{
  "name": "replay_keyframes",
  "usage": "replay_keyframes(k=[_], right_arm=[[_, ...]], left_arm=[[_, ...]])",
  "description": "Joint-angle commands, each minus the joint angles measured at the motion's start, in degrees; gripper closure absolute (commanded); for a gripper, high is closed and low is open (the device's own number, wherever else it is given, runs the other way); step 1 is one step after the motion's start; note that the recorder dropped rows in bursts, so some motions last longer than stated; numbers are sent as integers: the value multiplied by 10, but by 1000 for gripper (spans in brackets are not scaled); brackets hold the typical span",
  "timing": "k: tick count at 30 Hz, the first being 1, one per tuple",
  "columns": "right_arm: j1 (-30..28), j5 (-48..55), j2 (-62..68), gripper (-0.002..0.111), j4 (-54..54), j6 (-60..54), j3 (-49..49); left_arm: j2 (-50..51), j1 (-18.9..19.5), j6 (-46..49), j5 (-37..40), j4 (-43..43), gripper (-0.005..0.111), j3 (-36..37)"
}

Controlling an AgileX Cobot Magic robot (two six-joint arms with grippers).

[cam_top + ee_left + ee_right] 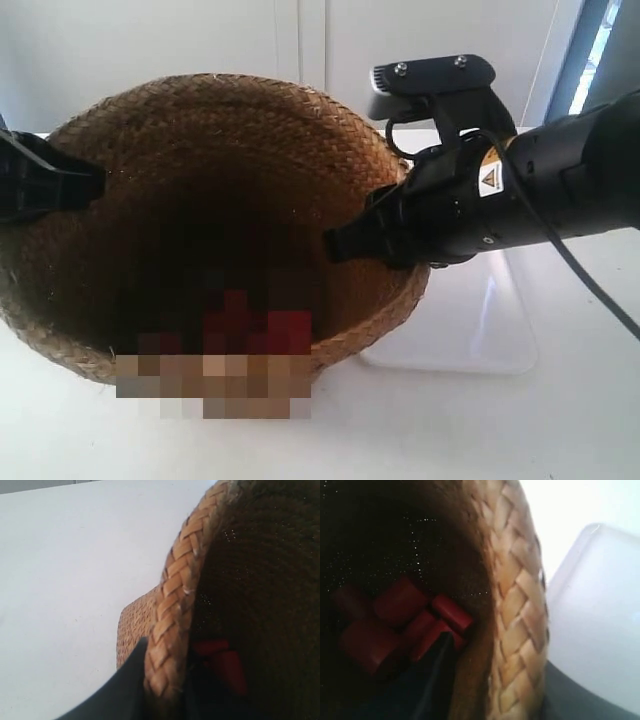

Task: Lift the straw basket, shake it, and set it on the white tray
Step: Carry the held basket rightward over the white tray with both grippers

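The straw basket (200,150) fills the left and middle of the exterior view, tipped so that its dark inside faces the camera. My left gripper (165,680) is shut on its braided rim (175,605), one finger outside (127,685) and one inside. On the opposite side my right gripper (495,680) is shut on the rim (517,605), with the inner finger (430,680) in the dark hollow. Red blocks (400,615) lie at the bottom of the basket. The white tray (480,320) rests on the table under the right arm (520,180), just beside the basket.
A white table top (500,430) runs under everything, with a pale wall behind. The tray (600,620) sits close outside the rim by my right gripper. On the left gripper's side, bare white table (60,580) lies outside the basket.
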Motion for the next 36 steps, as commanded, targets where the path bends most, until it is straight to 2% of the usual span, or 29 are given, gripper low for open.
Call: replay_keyframes(k=[1,10,19,21,23,25,26,28,30,36], right_arm=[[-1,29,-4,108,-25,-11,-2],[-1,-23,-5,108,-22,-11,-2],[-1,-20,26,108,-22,-11,-2],[-1,30,16,108,-22,-16,-33],[-1,112,-21,108,-21,-50,-101],[1,128,-75,108,-8,-55,-152],[5,97,-97,108,-2,-54,-147],[8,-6,-89,108,-2,-47,-73],[4,18,-37,108,-2,-25,-34],[5,-1,-36,108,-3,-23,-35]], left_arm=[[2,0,4,-36,16,107,-1],[2,0,4,-77,-4,107,-2],[2,0,4,-54,-1,107,-2],[-7,0,4,-33,-1,107,-30],[-37,0,16,8,-1,107,-92],[-63,0,17,32,-3,107,-140],[-68,0,26,40,11,107,-145],[-41,2,10,36,33,107,-91],[-4,2,-42,36,39,107,-56],[-18,7,-23,-5,41,107,-61]])
